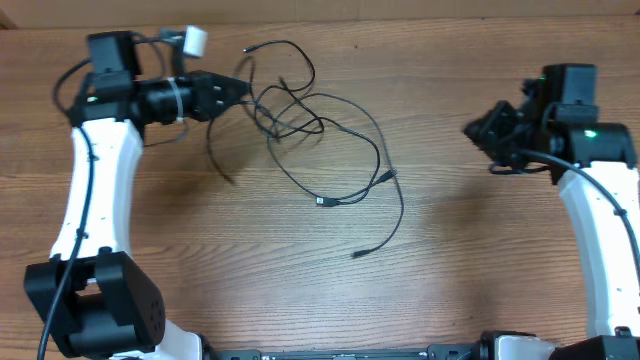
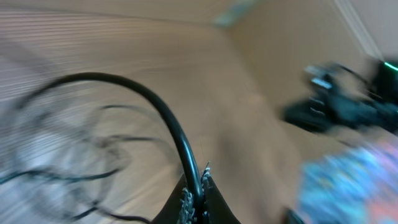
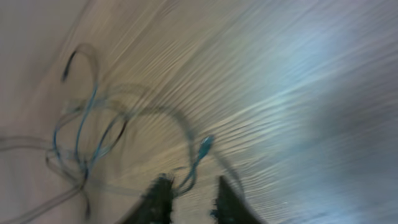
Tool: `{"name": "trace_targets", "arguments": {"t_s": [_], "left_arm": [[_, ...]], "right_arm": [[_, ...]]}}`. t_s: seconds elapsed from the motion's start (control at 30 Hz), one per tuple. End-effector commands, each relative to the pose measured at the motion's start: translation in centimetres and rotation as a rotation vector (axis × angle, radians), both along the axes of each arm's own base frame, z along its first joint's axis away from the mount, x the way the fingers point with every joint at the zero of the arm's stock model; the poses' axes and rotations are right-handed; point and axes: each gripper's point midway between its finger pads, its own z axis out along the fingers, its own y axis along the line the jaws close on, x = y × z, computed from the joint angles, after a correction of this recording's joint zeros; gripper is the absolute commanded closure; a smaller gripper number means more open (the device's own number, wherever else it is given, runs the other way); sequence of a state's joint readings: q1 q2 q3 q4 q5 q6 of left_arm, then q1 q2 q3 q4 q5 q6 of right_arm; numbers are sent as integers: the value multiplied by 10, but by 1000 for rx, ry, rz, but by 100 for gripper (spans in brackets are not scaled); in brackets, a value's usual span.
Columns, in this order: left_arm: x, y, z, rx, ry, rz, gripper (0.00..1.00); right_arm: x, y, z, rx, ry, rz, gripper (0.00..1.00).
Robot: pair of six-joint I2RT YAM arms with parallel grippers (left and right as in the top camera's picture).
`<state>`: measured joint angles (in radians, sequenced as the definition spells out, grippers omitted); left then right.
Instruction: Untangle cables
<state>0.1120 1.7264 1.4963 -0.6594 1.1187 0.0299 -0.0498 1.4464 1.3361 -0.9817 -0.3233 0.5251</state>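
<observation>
Fingers on the left (image 2: 214, 205) are clamped tight on one black cable (image 2: 176, 130), which arches up out of them. We see the right fingers (image 3: 160, 199) slightly apart and empty, well away from the tangled cables (image 1: 300, 125) on the bench (image 1: 470, 260).

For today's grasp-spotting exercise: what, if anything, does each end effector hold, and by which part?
Left end effector pinches a black cable partway along its cord. Right end effector holds nothing.
</observation>
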Motion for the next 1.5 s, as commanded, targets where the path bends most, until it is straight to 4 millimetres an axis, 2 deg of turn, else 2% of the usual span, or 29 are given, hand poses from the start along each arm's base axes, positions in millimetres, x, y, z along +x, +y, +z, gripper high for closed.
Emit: {"name": "trace_targets", "arguments": {"t_s": [0.0, 0.07, 0.13, 0.43, 0.53, 0.63, 0.8, 0.97, 1.13, 1.23, 1.3, 1.37, 1.47], "left_arm": [[-43, -58, 44, -220, -129, -324, 96], [-58, -74, 56, -283, -158, -418, 96], [-68, -84, 66, -330, -191, -491, 96], [-71, -108, 90, -347, -70, -534, 96], [-70, -111, 103, -343, -61, -528, 96], [-71, -111, 118, -342, -72, -527, 96], [-72, -111, 135, -345, -62, -527, 96], [-73, -112, 141, -347, -63, -525, 96], [-65, -113, 149, -359, -53, -472, 96], [-63, -113, 156, -367, -65, -455, 96], [-65, -113, 163, -373, -79, -455, 96], [-68, -112, 170, -377, -97, -462, 96], [-74, -110, 181, -379, -133, -473, 96]], "right_arm": [[0, 48, 16, 52, -70, 157, 55], [2, 63, 20, 52, -95, 198, 40], [3, 77, 22, 59, -115, 225, 32], [10, 114, 6, 91, -88, 290, 18], [15, 127, 3, 75, -129, 357, 17], [20, 142, 4, 23, -221, 500, 14], [26, 162, 16, -39, -383, 674, 11], [31, 175, 27, -49, -463, 709, 11], [29, 191, 26, -43, -485, 745, 11], [31, 201, 15, -62, -471, 756, 11], [34, 202, -2, -101, -431, 738, 11], [43, 195, -21, -149, -367, 665, 11], [58, 161, -58, -241, -213, 430, 11]]}}
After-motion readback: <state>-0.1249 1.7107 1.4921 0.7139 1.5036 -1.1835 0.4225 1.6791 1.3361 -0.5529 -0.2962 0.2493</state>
